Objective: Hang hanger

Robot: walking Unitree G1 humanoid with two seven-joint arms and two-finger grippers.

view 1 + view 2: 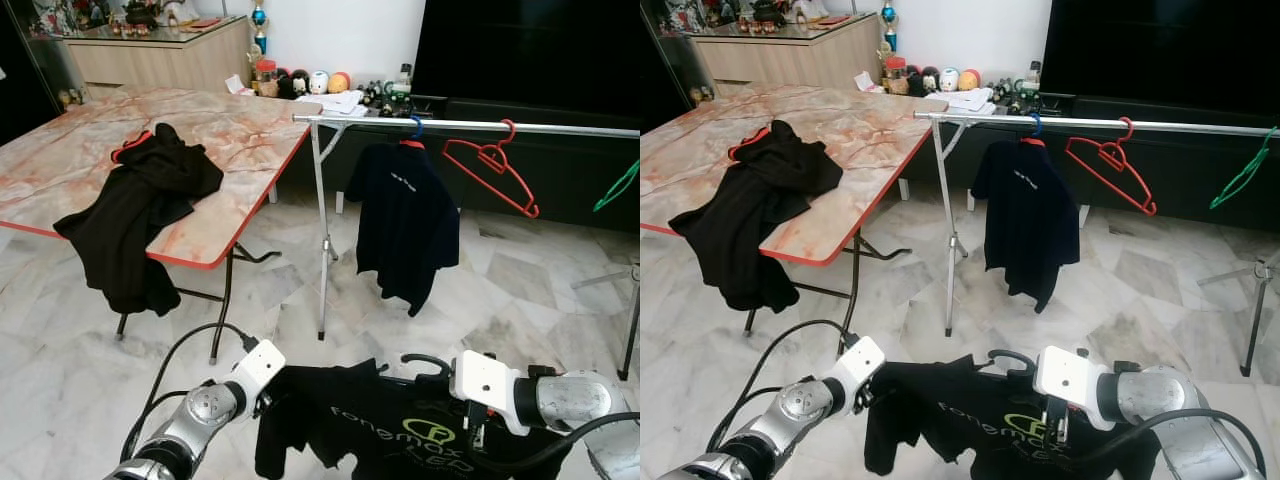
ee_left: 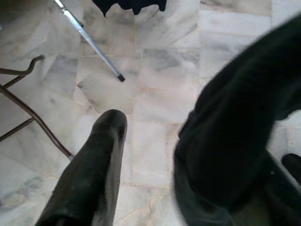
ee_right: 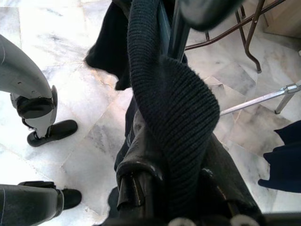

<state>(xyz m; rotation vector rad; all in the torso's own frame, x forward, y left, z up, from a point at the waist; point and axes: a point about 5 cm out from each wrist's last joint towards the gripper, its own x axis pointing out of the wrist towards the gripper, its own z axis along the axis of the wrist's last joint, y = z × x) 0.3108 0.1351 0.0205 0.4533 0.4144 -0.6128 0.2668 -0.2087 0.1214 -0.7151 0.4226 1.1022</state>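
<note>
Black cloth with green and white lettering, a T-shirt point(image 1: 400, 430) on a dark hanger point(image 1: 425, 362), hangs low in the frame's lower middle, above the marble floor point(image 1: 520, 290). The right gripper point(image 3: 155, 141) is clamped on the hanger at the ribbed collar. The left gripper point(image 1: 262, 405) is open beside the shirt's shoulder edge (one finger point(image 2: 94, 165) stands apart). A steel rail point(image 1: 470, 124) crosses the upper right, carrying a navy shirt point(image 1: 405, 225), a red hanger point(image 1: 495, 165) and a green hanger point(image 1: 618, 185).

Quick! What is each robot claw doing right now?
Left claw: open, beside the black T-shirt.
Right claw: shut on the T-shirt's hanger.
</note>
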